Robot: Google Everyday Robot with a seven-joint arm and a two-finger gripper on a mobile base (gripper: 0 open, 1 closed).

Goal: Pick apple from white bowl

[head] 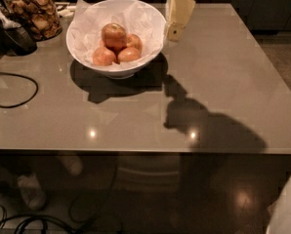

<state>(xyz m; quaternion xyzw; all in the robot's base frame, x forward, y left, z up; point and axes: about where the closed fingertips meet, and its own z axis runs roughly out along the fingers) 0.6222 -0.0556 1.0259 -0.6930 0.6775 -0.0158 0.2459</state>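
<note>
Grey tabletop (pixel 223 91) stretched wide to the right of the white bowl (pixel 117 72). The apple (pixel 114 34) sat topmost inside the bowl, upon 3 other apples (pixel 128 55). The gripper (pixel 175 30) hung just right of the bowl's rim, outside it; whether it was open or closed could not be told. Best to clear the rim, centre over the top apple, then descend straight.

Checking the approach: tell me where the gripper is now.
In the camera view the gripper hangs at top centre, just off the white bowl's right-hand rim; the apple lies in the bowl to its left.
</note>
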